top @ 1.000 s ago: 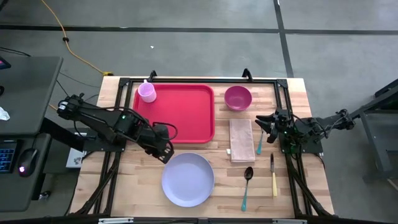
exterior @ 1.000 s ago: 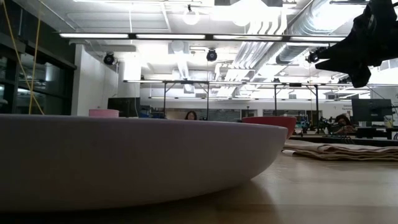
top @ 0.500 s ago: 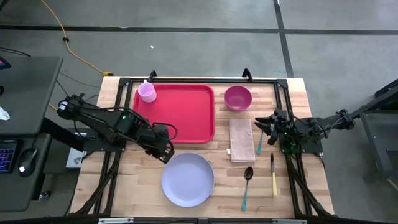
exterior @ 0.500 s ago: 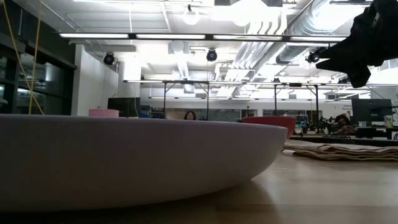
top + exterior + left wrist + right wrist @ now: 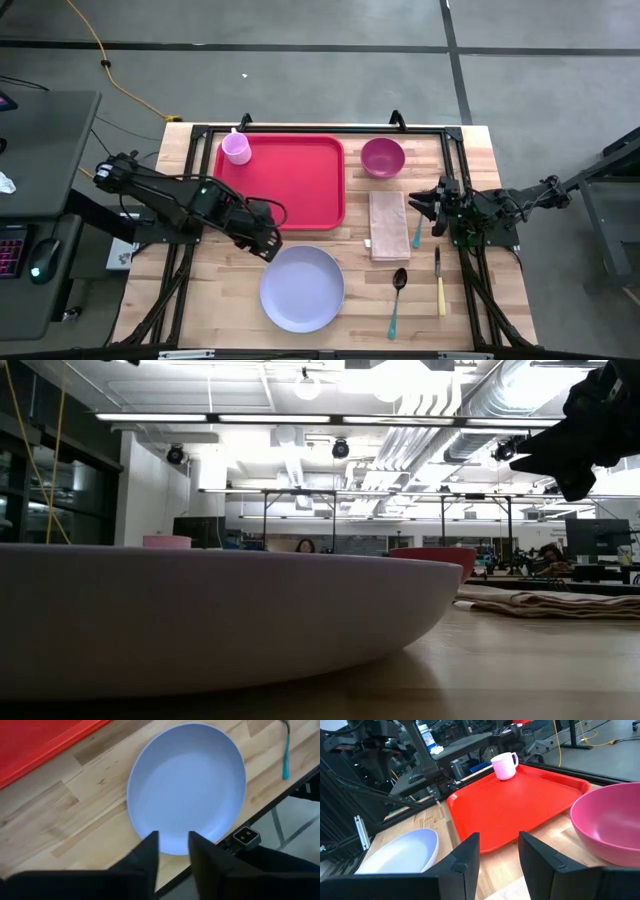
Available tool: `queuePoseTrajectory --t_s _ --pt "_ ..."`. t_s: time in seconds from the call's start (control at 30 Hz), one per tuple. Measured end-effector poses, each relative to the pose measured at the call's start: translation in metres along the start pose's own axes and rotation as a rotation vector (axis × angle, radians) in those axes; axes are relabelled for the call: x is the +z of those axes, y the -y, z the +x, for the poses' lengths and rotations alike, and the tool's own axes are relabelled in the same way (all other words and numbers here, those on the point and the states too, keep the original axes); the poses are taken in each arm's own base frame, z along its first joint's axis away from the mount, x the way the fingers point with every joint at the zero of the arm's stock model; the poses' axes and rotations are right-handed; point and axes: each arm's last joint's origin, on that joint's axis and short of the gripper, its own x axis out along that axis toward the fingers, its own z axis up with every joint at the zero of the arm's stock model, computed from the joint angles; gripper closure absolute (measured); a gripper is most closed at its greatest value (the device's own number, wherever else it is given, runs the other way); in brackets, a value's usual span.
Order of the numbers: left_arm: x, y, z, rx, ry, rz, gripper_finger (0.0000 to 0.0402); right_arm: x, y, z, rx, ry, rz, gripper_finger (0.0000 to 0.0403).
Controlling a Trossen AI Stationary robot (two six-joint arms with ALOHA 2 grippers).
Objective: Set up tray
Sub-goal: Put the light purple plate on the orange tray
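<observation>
Red plastic tray looks stiff, light, slippery; grip its low rim. Left gripper and right gripper are spread, empty.

I see the tray, a flat red rectangle with rounded corners and a low rim, lying level just beyond my left gripper, not touching it, and well apart from my right gripper.
</observation>
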Motion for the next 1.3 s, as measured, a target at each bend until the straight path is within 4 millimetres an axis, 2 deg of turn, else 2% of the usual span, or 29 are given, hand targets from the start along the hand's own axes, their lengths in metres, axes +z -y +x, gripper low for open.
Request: queuePoseTrajectory --t_s 0.13,0.27,0.47,0.6,0.77,0.93,1.13,1.3 --pt "0.0 -0.001 0.003 0.029 -0.001 0.003 0.0187 0.0 0.0 0.0 -0.001 -0.001 -0.002 0.029" --pt "0.002 0.0 0.009 0.079 0.061 0.007 0.0139 0.0 0.0 0.0 0.003 -0.004 -0.002 0.029" --pt "0.002 0.004 0.04 0.229 -0.013 -0.025 0.0096 0.0 0.0 0.0 0.006 -0.007 -0.003 0.029" --pt "0.002 0.006 0.061 0.327 -0.061 -0.048 0.0082 -0.001 0.0 0.0 0.005 -0.01 -0.005 0.029" --pt "0.002 0.008 0.083 0.305 -0.056 -0.05 0.0076 -0.001 0.0 0.0 0.004 -0.013 -0.007 0.029" --pt "0.0 -0.003 0.112 0.274 -0.07 -0.075 0.0076 -0.001 0.0 0.0 0.009 -0.018 -0.008 0.029" --pt "-0.004 -0.018 0.136 0.269 -0.077 -0.093 0.0076 -0.001 0.0 0.0 0.009 -0.019 -0.008 0.029" --pt "-0.007 -0.029 0.159 0.201 -0.102 -0.115 0.0076 -0.001 0.0 0.0 0.009 -0.019 -0.003 0.029"
